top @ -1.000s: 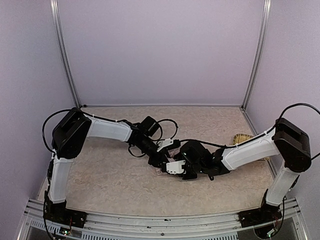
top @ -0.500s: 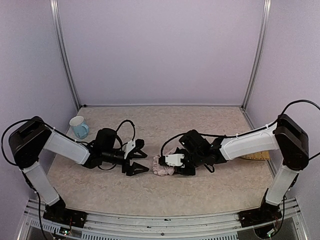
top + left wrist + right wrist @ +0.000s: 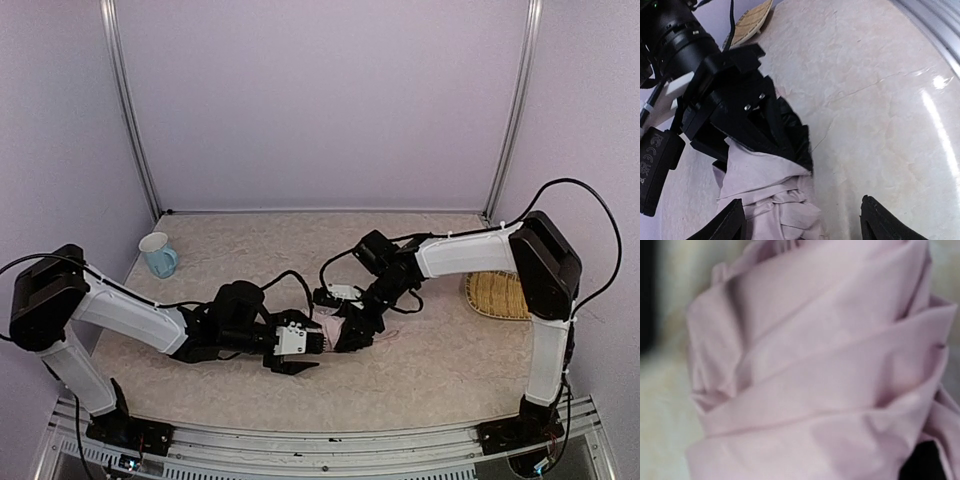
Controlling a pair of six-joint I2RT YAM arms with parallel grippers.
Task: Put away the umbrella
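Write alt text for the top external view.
Two robot arms meet centre-frame at a bundled pale pink umbrella: the left pincer open beside it, the right pincer down on the fabric. A light blue mug stands far left; a woven mat lies right.

Umbrella point(image 3: 771, 195) pale pink, black inside. Mug point(image 3: 158, 254) light blue, white inside. Mat point(image 3: 497, 293) yellow-brown, woven stripes. Table point(image 3: 440, 370) cream with faint brown veins. Walls point(image 3: 320, 100) pale purple.
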